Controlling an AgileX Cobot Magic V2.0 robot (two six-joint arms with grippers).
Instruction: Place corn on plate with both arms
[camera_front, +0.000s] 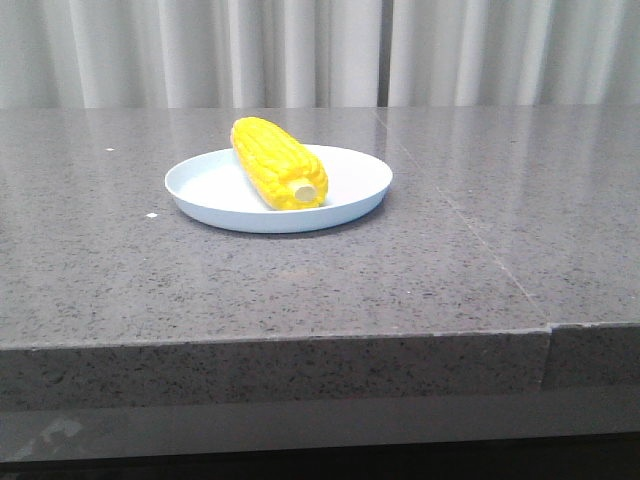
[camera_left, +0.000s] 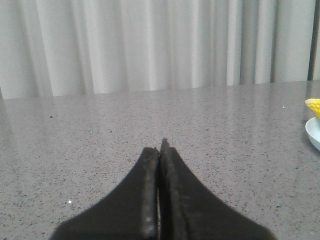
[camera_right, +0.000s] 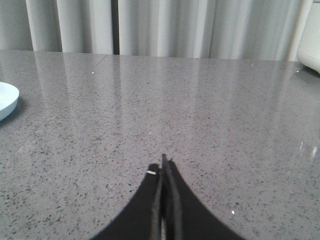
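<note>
Bright yellow ridged corn cob lay on the round pale blue-white plate.
Likely light, stiff, roll-prone; best pinched mid-length. Both end effectors, left and right, were pressed together, empty.

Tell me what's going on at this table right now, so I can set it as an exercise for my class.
Nothing is being handled at this moment. The corn lies on the plate, its pale stub end toward the camera, on a grey speckled table. Both arms are away from it: the left gripper and the right gripper are each shut and empty over bare tabletop, with the plate only at the edge of each wrist view. Judged by how things lie, the corn is already in place.
</note>
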